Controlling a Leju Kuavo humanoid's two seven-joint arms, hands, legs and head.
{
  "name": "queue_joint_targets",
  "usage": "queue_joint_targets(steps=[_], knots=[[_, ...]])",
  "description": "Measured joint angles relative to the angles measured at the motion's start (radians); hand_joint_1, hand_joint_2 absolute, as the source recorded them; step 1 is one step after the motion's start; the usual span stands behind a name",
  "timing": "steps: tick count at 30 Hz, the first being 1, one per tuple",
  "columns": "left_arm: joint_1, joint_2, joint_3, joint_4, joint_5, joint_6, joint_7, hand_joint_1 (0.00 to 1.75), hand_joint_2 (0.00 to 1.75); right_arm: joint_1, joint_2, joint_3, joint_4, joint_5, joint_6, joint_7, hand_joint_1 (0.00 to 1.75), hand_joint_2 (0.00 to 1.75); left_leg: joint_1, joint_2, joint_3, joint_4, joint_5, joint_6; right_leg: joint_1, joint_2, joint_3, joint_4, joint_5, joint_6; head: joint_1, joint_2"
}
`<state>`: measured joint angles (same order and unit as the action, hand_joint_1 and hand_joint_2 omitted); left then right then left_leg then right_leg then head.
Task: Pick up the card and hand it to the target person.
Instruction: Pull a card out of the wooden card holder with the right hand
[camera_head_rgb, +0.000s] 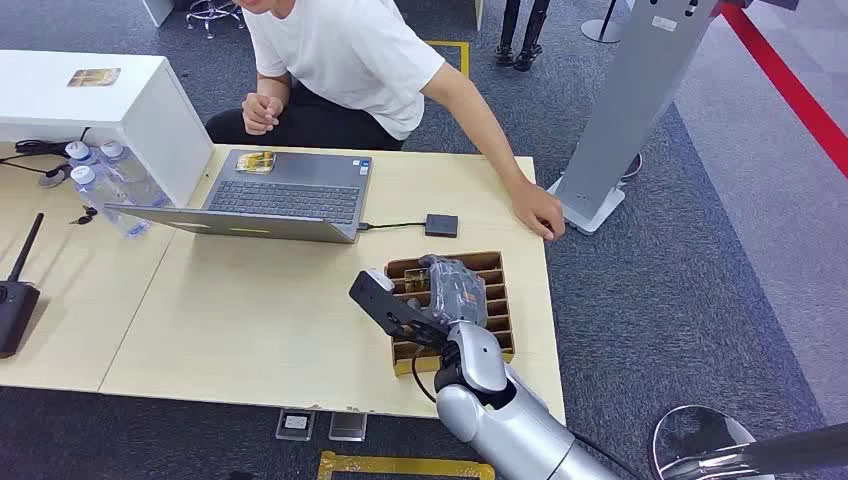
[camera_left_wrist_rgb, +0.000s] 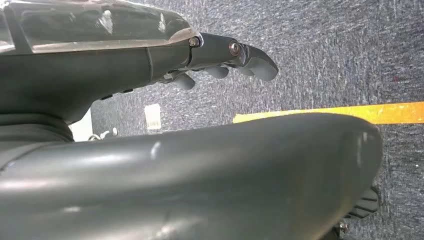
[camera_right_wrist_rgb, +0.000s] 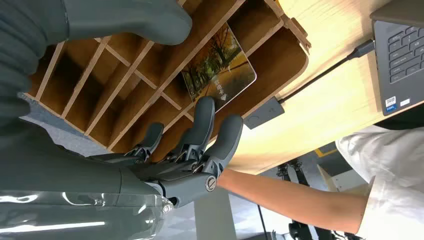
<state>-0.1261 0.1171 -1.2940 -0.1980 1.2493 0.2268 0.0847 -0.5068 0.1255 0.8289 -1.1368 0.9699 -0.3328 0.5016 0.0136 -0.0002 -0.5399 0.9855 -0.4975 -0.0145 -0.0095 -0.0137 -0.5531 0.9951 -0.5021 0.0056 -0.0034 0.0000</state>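
Right at the lens of the right wrist view, the right hand (camera_right_wrist_rgb: 165, 145) hovers over the wooden slotted tray (camera_right_wrist_rgb: 115, 85), thumb spread wide on one side and the darker fingers (camera_right_wrist_rgb: 202, 122) extended on the other, holding nothing. Between thumb and fingers stands the card (camera_right_wrist_rgb: 217, 67), a picture card printed with autumn trees, leaning in one of the tray's slots near the end wall. One fingertip lies just beside the card's lower edge; whether it touches cannot be told.

From the head view, that hand (camera_head_rgb: 452, 290) sits above the tray (camera_head_rgb: 497, 330) at the near right corner of the pale wooden table (camera_head_rgb: 250, 320). Beyond the tray lies a small black box (camera_head_rgb: 441, 225), cabled to an open laptop (camera_head_rgb: 280, 195). A person in a white shirt (camera_head_rgb: 345, 55) sits behind the table, one hand (camera_head_rgb: 540, 215) resting on its far right edge.

Hanging low over grey carpet, the left hand (camera_left_wrist_rgb: 220, 60) has its fingers curled loosely, with nothing in them.
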Motion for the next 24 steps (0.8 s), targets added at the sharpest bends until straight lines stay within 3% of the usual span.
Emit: queue_joint_targets(steps=[24], knots=[[0.000,0.000,-0.001,0.000,-0.002,-0.003,0.000,0.00,0.00,0.004,-0.034,-0.004,-0.074,0.009,0.000,0.003,0.63,1.75,0.000,0.000,0.000,0.000,0.000,0.000,0.000,0.000,0.000,0.000,0.000,0.000,0.000,0.000]])
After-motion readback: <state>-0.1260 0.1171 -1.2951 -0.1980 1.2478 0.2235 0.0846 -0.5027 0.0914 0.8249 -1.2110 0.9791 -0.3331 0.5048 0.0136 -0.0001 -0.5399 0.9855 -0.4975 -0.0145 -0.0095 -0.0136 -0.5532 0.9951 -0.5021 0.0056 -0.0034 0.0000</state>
